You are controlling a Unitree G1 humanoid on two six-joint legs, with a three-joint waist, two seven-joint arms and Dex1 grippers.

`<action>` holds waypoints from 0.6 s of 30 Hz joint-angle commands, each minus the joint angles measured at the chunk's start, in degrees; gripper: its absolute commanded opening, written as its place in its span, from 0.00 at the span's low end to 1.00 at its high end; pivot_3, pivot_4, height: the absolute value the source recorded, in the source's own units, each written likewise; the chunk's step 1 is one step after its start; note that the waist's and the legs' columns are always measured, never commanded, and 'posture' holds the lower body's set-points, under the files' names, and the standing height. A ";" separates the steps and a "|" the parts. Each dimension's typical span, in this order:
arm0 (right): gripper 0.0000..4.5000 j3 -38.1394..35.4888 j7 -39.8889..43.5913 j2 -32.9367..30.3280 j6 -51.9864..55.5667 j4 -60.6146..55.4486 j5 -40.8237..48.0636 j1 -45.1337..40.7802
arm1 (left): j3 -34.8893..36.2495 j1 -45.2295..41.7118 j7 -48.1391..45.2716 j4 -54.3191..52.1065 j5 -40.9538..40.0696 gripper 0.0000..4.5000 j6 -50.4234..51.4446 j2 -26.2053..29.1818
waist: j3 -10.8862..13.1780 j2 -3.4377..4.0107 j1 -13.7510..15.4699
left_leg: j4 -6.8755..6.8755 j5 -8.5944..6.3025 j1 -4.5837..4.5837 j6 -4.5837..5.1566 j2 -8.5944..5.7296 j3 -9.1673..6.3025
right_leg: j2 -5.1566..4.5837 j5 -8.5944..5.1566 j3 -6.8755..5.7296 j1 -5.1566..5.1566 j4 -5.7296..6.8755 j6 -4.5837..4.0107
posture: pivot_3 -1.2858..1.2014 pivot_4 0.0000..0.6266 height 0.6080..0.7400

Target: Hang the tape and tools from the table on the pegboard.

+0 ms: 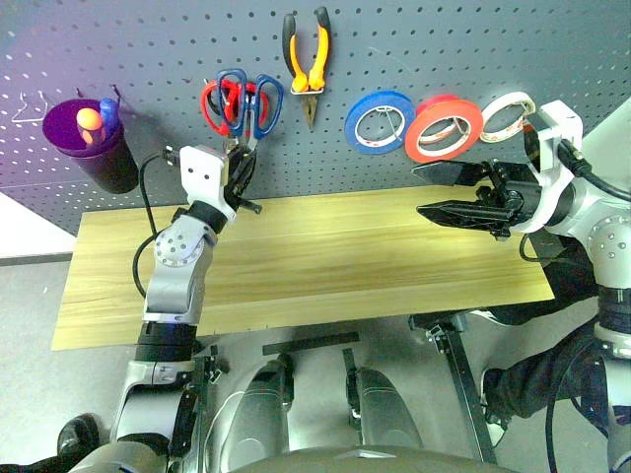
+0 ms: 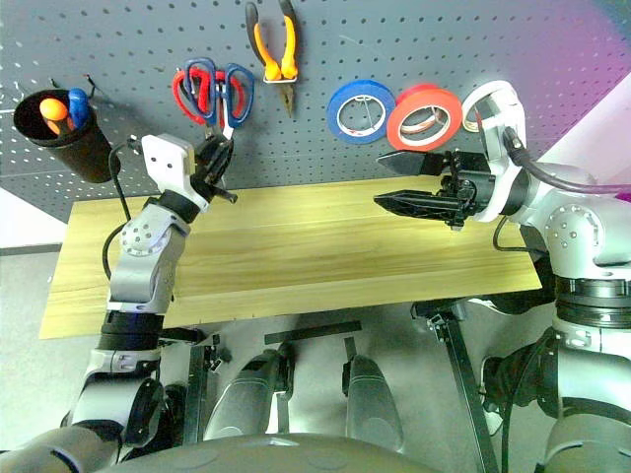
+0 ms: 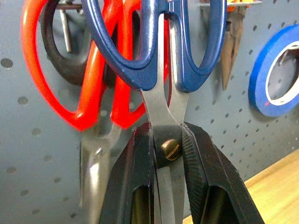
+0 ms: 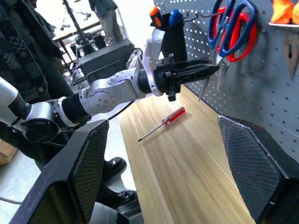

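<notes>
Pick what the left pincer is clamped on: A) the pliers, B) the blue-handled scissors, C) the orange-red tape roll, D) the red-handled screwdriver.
B: the left pincer is shut on the blades of the blue-handled scissors, near the pivot screw, with the handles up at the pegboard hook.

A workshop or robot test lab is suggested: dark grey pegboard (image 1: 148,39) w/ wire hooks, hung w/ pliers (image 1: 307,57), scissors (image 1: 258,103) & tape rolls, above a light wooden table (image 1: 325,266). Stands & equipment are seen behind a standing person (image 4: 21,42).
</notes>
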 commanded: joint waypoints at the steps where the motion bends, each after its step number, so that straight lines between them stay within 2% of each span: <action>1: 0.87 -0.94 0.30 -0.53 -0.37 -1.45 0.55 0.09 | -0.17 0.84 -0.66 -0.09 -0.41 0.12 -1.16 -0.21 | 0.00 0.00 0.09 | 0.00 0.00 0.00 0.00 0.01 0.00 | 0.00 0.00 0.00 0.00 0.00 0.00 | 0.47 0.39 1.00; 5: 0.87 -1.10 0.10 -0.53 -0.24 -1.53 0.69 0.26 | 0.20 -0.67 1.10 -0.37 0.75 0.12 -0.94 -0.17 | 0.00 0.00 0.27 | 0.05 -0.14 0.00 0.24 -0.01 -0.02 | -0.01 0.02 0.00 0.05 0.00 0.03 | 0.47 0.40 1.00; 8: 0.87 -1.03 0.06 -0.51 -0.22 -1.61 0.65 0.44 | -0.35 0.73 -0.91 -2.03 -0.08 0.12 -2.88 -0.27 | 0.00 0.00 0.17 | 0.05 -0.14 0.00 0.24 -0.04 -0.02 | -0.04 0.02 0.00 0.04 0.00 0.04 | 0.47 0.40 1.00; 10: 0.87 -1.08 0.00 -0.46 -0.24 -1.65 0.71 0.39 | 0.56 0.49 0.98 -0.36 -0.48 0.12 1.07 -0.70 | 0.00 0.00 0.10 | 0.04 -0.13 0.00 0.21 -0.04 -0.02 | -0.04 0.02 0.00 0.03 0.00 0.04 | 0.47 0.40 1.00; 13: 0.87 -1.01 -0.06 -0.44 -0.32 -1.57 0.60 0.40 | 0.65 -0.51 1.27 0.95 0.58 0.12 -0.86 -0.14 | 0.00 0.00 0.02 | 0.04 -0.15 0.00 0.25 -0.03 -0.02 | -0.03 0.02 0.00 0.03 0.00 0.04 | 0.47 0.40 1.00; 15: 0.87 -1.03 -0.10 -0.38 -0.33 -1.28 0.58 0.29 | 0.17 -0.51 -4.81 -0.55 -4.19 0.12 -3.97 -0.95 | 0.00 0.00 0.09 | 0.04 -0.15 0.00 0.25 -0.03 -0.02 | -0.03 0.02 0.00 0.03 0.00 0.04 | 0.47 0.41 1.00; 18: 0.87 -0.94 -0.14 -0.26 -0.38 -1.46 0.61 0.24 | 0.97 -2.87 0.26 2.85 -1.62 0.12 1.41 -0.55 | 0.00 0.00 0.31 | 0.04 -0.10 -0.01 0.17 -0.03 -0.02 | -0.05 0.02 0.00 0.03 -0.01 0.04 | 0.47 0.40 1.00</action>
